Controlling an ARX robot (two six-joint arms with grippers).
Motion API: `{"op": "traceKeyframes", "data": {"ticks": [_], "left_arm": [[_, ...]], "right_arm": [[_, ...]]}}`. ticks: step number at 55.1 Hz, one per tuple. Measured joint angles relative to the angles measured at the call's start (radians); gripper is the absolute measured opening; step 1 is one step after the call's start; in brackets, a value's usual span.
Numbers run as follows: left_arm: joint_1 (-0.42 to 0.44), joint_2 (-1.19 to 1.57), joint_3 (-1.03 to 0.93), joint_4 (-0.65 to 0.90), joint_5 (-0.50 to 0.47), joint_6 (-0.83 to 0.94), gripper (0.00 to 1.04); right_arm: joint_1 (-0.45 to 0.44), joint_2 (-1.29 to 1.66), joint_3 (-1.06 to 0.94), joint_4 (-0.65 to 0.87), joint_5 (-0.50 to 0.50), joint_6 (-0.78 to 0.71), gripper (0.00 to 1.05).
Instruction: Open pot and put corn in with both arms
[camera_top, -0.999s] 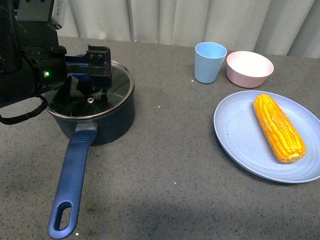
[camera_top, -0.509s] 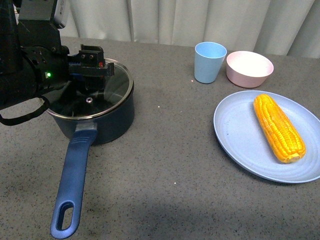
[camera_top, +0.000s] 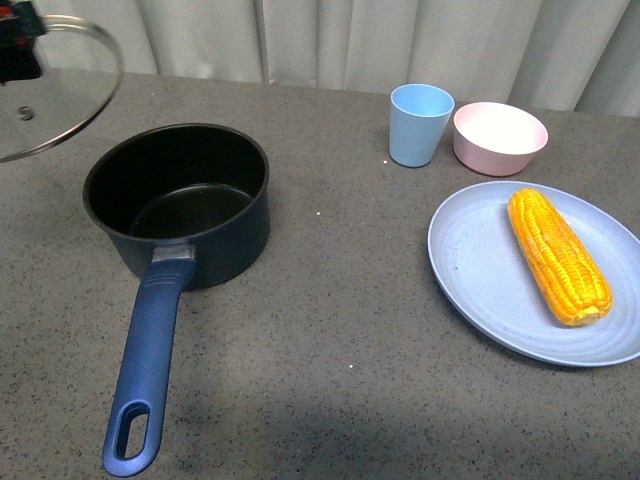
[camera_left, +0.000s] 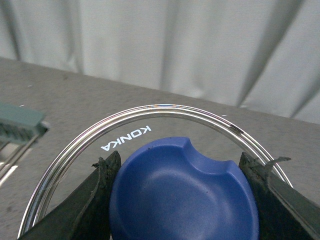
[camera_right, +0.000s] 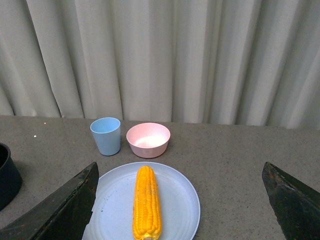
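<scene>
Holding lid (camera_top: 60, 92), pot (camera_top: 215, 245) empty, corn (camera_top: 557, 255) on plate (camera_top: 480, 270)

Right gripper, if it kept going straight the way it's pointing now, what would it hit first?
Most likely the corn, lying on the blue plate, centred between the jaws of the open right gripper. If it aims higher than the view suggests, the pink bowl behind comes first; depth is unclear.
</scene>
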Motion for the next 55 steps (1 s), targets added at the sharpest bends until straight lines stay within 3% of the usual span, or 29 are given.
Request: {"op": "traceKeyframes", "data": {"ticks": [10,19,55], "left_arm": [[0.121,0.117,-0.004,0.069,0.031,0.008,0.63],[0.130,0.204,0.007,0.132,0.039,0.010,0.63],[0.125,0.412,0.067,0.116,0.026,0.037,0.63]], "right_arm": [[0.000,0.000,0.000,0.000,0.000,0.000,0.96],[0.000,0.000,0.000,0.000,0.000,0.000,0.96],[0.000,0.000,0.000,0.000,0.000,0.000,0.96]]}}
